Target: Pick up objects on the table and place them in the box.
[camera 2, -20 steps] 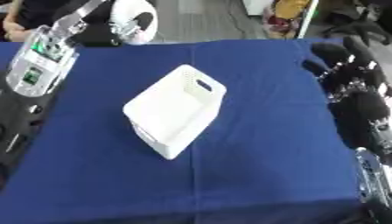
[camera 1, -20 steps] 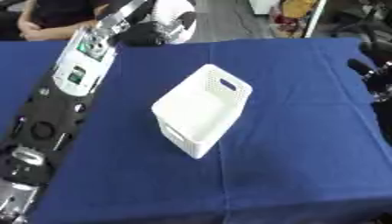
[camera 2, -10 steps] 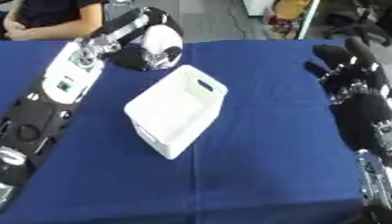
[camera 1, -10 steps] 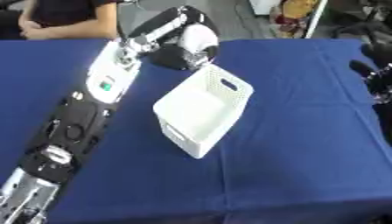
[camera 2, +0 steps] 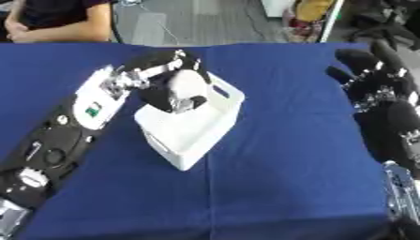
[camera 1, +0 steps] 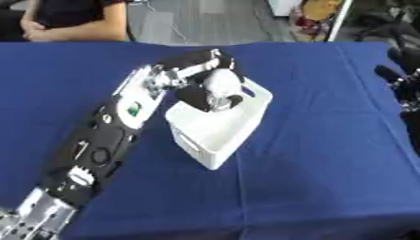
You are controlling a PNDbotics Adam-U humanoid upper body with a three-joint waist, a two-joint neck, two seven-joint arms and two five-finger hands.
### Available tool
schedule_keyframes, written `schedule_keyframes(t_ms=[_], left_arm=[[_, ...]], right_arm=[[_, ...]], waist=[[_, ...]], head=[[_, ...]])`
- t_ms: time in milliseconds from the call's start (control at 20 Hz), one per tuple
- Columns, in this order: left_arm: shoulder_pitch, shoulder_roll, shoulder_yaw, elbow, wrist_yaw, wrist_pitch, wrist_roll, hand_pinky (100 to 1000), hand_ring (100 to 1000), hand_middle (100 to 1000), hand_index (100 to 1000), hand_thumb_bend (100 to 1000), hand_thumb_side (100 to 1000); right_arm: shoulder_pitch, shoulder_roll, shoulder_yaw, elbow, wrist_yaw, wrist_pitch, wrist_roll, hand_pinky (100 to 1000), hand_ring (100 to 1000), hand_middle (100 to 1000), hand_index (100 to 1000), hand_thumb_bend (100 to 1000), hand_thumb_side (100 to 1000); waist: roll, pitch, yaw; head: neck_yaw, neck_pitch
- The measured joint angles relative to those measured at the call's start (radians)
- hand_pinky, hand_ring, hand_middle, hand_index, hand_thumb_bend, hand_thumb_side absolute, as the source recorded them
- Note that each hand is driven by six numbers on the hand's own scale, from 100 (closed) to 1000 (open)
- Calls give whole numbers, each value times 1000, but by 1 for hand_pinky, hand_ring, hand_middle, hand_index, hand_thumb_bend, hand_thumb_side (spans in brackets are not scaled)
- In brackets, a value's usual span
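White box (camera 1: 215,136), rect. plastic bin w/ handle slot in far end wall, sits tilted diag. on blue tablecloth (camera 1: 328,154), roughly mid-table. Left hand (camera 1: 199,82) is above the box's far end, fingers curled round a white roundish object (camera 1: 221,85) w/ black part beneath it; object is held over/just inside box opening, can't tell if it touches the box floor. Left arm (camera 1: 102,145) runs from lower-left corner diag. up to the box, black w/ silver joints; small green-and-white sticker on white forearm panel, writing too small to read; round markings lower on the arm also unreadable. Right hand (camera 2: 373,82) shows at right edge, best in right eye view, black fingers straight & spread, pointing up, held above cloth well apart from box, holding nothing. No brand or label visible on box. Person seated at far-left edge behind table, arms folded, not touching anything on it.
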Motion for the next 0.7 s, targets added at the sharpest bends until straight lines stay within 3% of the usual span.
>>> schedule_keyframes(t_ms=[50,100,250,300,350,500,700], left_arm=[[4,0,-2,5,-19,-16,-11,231,369,578,708,350,639],[7,0,-5,12,-38,-35,-24,235,374,581,712,360,648],[21,0,-5,30,-81,-76,-45,446,584,745,821,654,860],[24,0,-5,35,-93,-80,-42,524,677,805,848,713,898],[27,0,-5,39,-104,-85,-37,607,746,852,870,752,929],[31,0,0,42,-136,-103,-19,708,817,904,887,790,936],[38,0,9,42,-176,-133,11,732,838,924,895,812,947]], right_arm=[[0,0,0,0,0,0,0,962,999,887,1000,205,594],[0,0,0,0,0,0,0,962,999,887,1000,205,594],[0,0,0,0,0,0,0,962,999,887,1000,205,594],[0,0,0,0,0,0,0,962,999,887,1000,205,594],[0,0,0,0,0,0,0,962,999,887,1000,205,594],[0,0,0,0,0,0,0,962,999,887,1000,205,594],[0,0,0,0,0,0,0,962,998,887,1000,206,594]], waist=[[0,0,0],[0,0,0],[0,0,1],[0,0,1],[0,0,3],[0,0,3],[-1,0,5]], head=[[0,0],[0,0],[0,0],[0,0],[0,0],[0,0],[0,0]])
